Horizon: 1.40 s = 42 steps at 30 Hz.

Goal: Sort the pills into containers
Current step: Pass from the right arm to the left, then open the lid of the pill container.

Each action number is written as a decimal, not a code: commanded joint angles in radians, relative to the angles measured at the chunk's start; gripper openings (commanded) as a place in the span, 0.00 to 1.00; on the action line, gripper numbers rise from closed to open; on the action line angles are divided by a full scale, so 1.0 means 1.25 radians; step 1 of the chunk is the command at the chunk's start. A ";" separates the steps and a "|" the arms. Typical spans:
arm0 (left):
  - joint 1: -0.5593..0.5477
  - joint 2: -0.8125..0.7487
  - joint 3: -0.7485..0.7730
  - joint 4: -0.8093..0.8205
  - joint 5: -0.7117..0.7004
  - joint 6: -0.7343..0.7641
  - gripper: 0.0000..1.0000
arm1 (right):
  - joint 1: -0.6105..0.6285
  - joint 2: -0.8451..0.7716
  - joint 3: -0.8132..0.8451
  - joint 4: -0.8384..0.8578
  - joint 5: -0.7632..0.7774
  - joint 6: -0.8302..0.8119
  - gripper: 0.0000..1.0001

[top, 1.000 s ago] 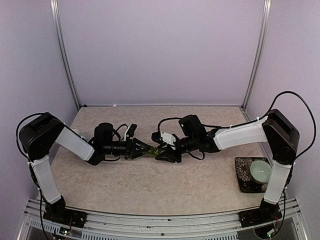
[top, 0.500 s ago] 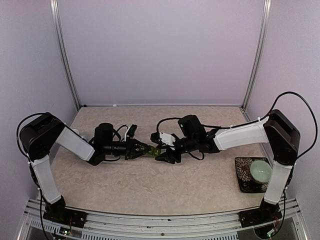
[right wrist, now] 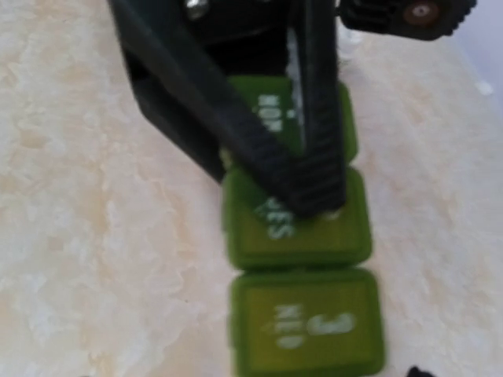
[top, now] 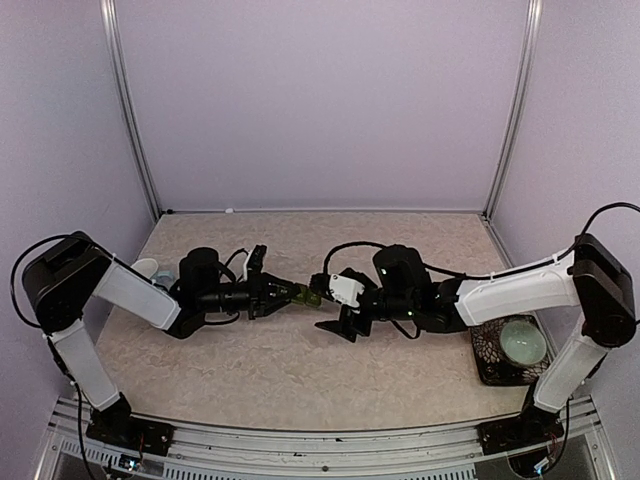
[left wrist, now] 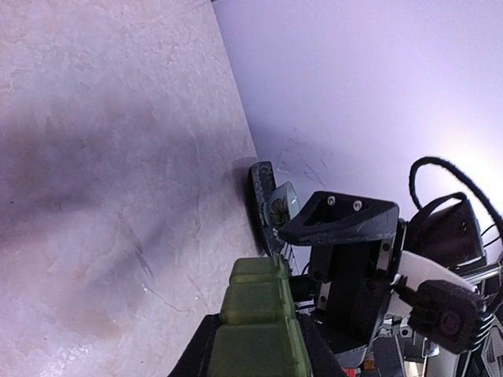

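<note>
The containers [top: 306, 295], a dark green strip of three joined lidded compartments, hang just above the table's middle. My left gripper [top: 290, 294] is shut on one end of the strip. In the left wrist view the containers [left wrist: 258, 310] sit clamped between my fingers. The right wrist view shows the containers [right wrist: 302, 259] from the lid side, with a left finger [right wrist: 314, 157] lying across the middle lid. My right gripper [top: 326, 304] stands open just right of the strip's free end, holding nothing. All lids look closed. No pills are in view.
A light blue mug [top: 148, 268] stands behind the left arm at the far left. A pale green bowl [top: 522, 340] rests on a dark patterned tray [top: 488, 355] at the right edge. Purple walls enclose the table on three sides.
My left gripper has closed on the strip. The right gripper has opened, let go of it and drawn back to the right. The strip stays with the left gripper.
</note>
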 commanded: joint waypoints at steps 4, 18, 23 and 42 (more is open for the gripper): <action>-0.050 -0.077 -0.040 0.054 -0.098 -0.087 0.20 | 0.128 -0.061 -0.105 0.222 0.298 -0.073 0.78; -0.091 -0.160 -0.057 0.051 -0.107 -0.088 0.20 | 0.150 -0.112 -0.144 0.273 0.250 -0.005 0.87; -0.103 -0.188 -0.056 0.038 -0.097 -0.082 0.20 | 0.099 -0.155 -0.153 0.253 0.113 0.054 0.92; -0.135 -0.216 -0.066 0.086 -0.092 -0.131 0.20 | 0.021 -0.152 -0.149 0.316 -0.121 0.157 0.81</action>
